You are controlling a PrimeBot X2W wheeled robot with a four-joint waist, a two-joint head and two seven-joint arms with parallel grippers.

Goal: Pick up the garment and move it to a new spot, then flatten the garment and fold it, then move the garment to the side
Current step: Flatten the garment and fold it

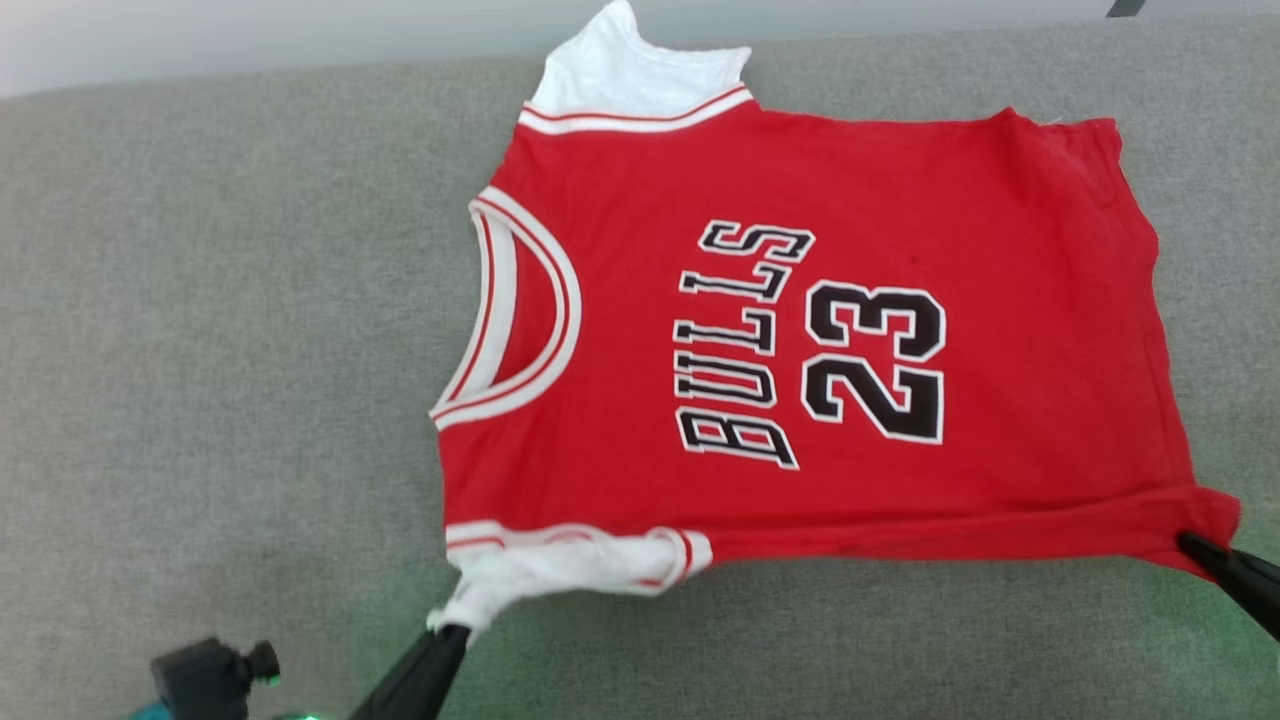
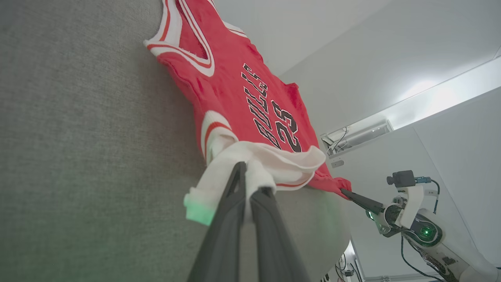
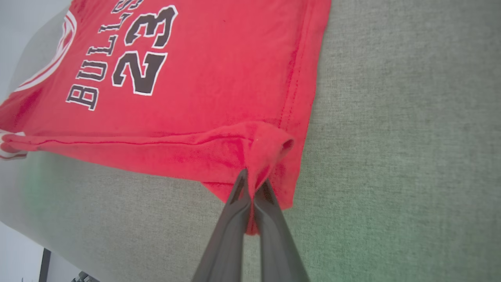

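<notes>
Head view: the garment (image 1: 900,200) lies chest-up mid-frame on the grey table (image 1: 200,300); the left claw (image 1: 452,630) grips its white sleeve (image 1: 560,565) at lower left, the right claw (image 1: 1192,545) its red hem corner (image 1: 1212,510) at lower right. Left wrist view: sleeve bunched between clenched fingers (image 2: 231,203). Right wrist view: hem pinched tight. Flattening likely wants an even, low pull, near edge taut.
</notes>
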